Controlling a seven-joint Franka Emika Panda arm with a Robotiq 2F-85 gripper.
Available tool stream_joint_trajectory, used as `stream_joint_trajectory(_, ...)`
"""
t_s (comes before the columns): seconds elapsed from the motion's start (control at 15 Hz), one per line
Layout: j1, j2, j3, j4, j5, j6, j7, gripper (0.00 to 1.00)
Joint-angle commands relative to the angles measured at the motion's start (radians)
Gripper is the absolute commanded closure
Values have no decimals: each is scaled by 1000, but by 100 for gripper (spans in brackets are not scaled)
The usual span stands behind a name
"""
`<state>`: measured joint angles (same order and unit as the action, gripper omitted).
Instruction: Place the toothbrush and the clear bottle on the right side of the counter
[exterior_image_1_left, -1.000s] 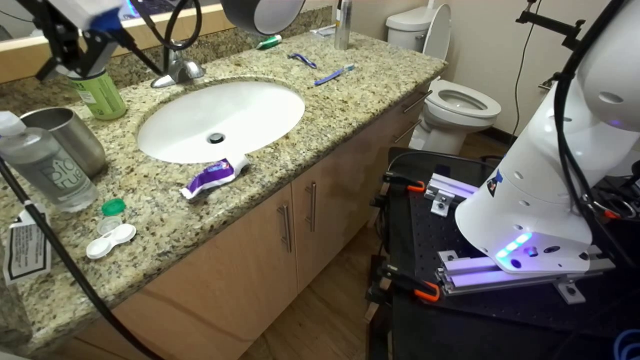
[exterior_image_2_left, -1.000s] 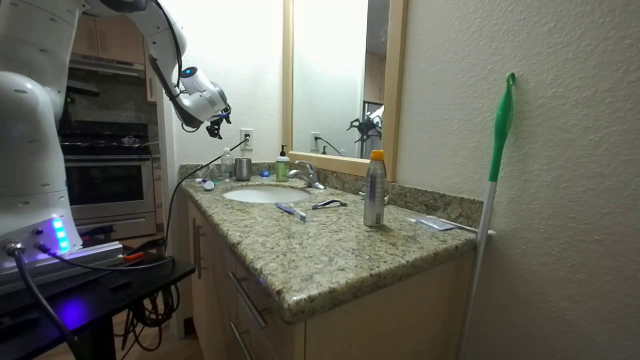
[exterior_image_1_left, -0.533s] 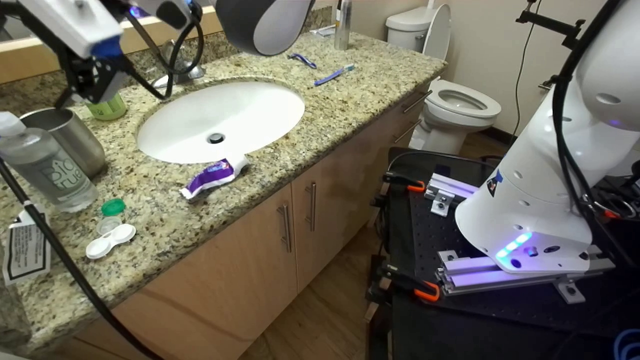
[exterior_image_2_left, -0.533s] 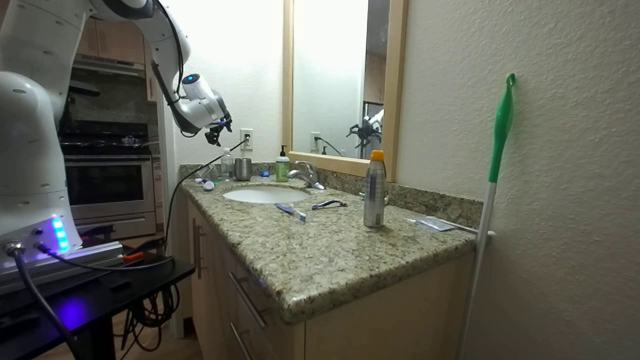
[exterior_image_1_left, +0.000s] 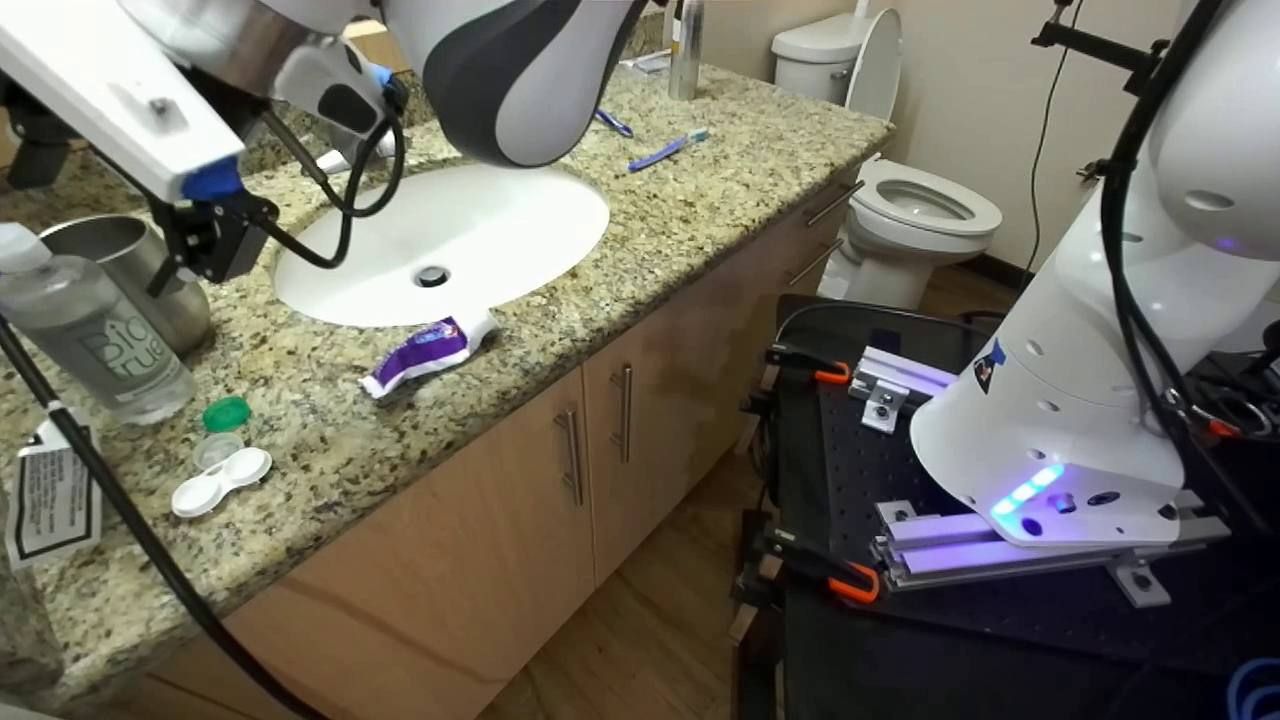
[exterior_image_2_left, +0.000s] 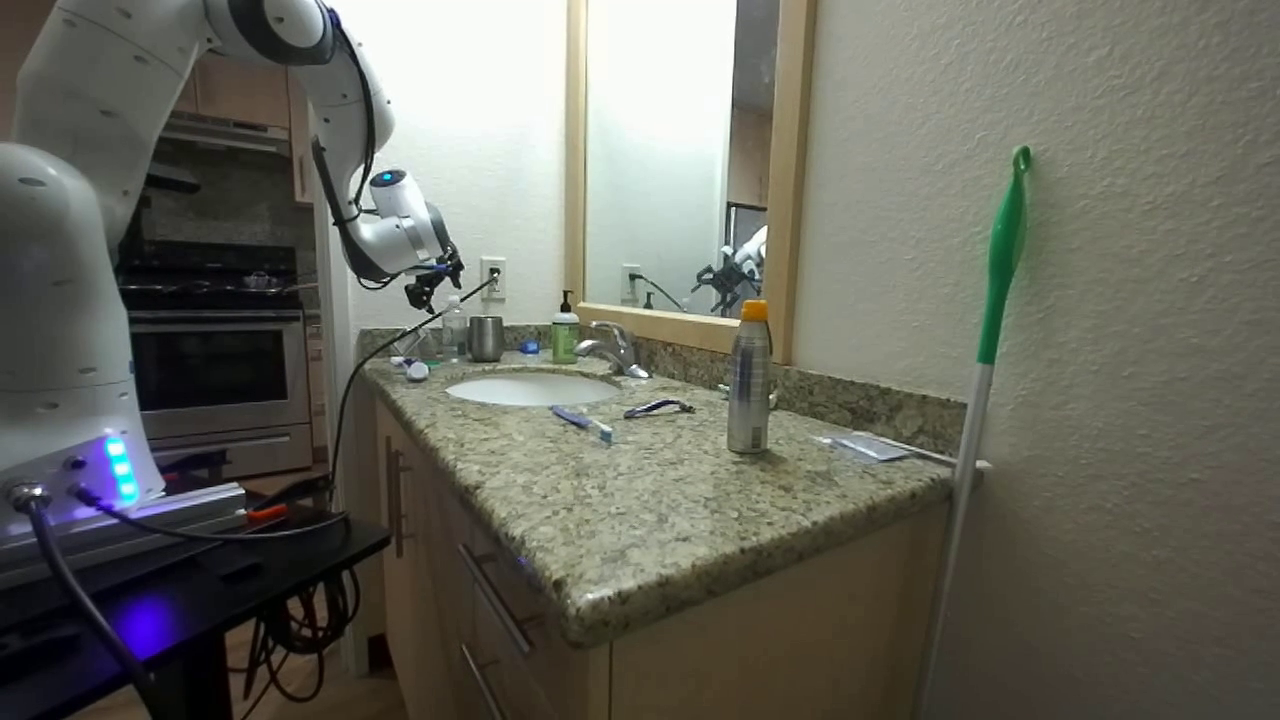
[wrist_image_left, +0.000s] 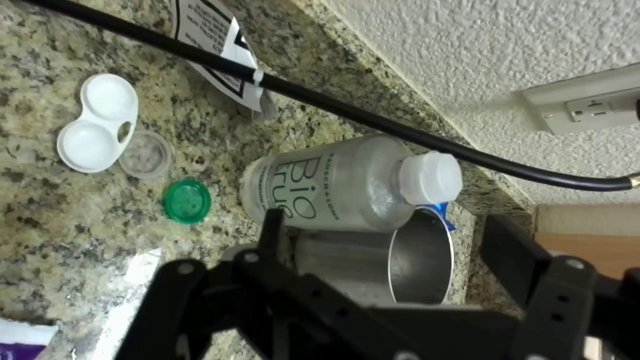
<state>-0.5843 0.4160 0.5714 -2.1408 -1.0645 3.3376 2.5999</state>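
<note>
In an ext. view, clear bottle (exterior_image_1_left: 95, 340) is far L, upright on the counter (exterior_image_1_left: 310, 420), just beyond the gripper (wrist_image_left: 387, 237), whose fingers (wrist_image_left: 515, 260) stand wide apart, nothing held; no contact seen. Only arm, so no choice there. Wrist view: bottle's long axis runs abt along the finger-to-finger line, base twd one, cap twd the other, so gripping across the body prob. needs a wrist roll. Fill level: can't tell. Steel cup (wrist_image_left: 345, 262) nxt, shows in the gap b/w fingers; bare metal inside, bottom hidden. Lens case (exterior_image_1_left: 222, 480) farther off, counter-edge side of fingers; wells uncovered, contents unclear. Sink (exterior_image_1_left: 540, 215) R of fingers, w/ drain stopper (exterior_image_1_left: 432, 277) in its bottom. Toothbrush (exterior_image_1_left: 668, 150) well R of fingers, past sink, flat; prob. already on right side, so bottle's the one remaining.
</note>
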Motion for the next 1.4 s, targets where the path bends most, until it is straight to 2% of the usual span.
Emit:
stream_joint_trajectory(0.0,-106,118,127,10,52,-19,6,0)
stream_joint_trajectory(0.07,-138,140,161,13,77,-38,7,0)
stream_joint_trajectory(0.27,-294,182,302,8,174,-101,5,0)
stream_joint_trajectory(0.33,-398,160,355,-38,196,-96,5,0)
stream_joint_trajectory(0.4,-258,163,260,0,159,-72,4,0)
stream_joint_trajectory(0.53,-360,166,320,-9,171,-81,4,0)
stream_joint_trajectory(0.6,-383,167,329,-13,171,-81,4,0)
stream_joint_trajectory(0.8,-445,262,420,-2,191,-136,-2,0)
stream_joint_trajectory(0.87,-410,236,386,-37,242,-101,7,0)
stream_joint_trajectory(0.93,-414,253,392,-39,270,-113,7,0)
stream_joint_trajectory(1.07,-439,295,443,8,331,-238,6,0)
stream_joint_trajectory(1.13,-406,254,392,-19,284,-158,6,0)
stream_joint_trajectory(1.27,-415,275,412,-1,310,-204,6,0)
stream_joint_trajectory(1.33,-331,184,324,-80,499,-82,-160,0)
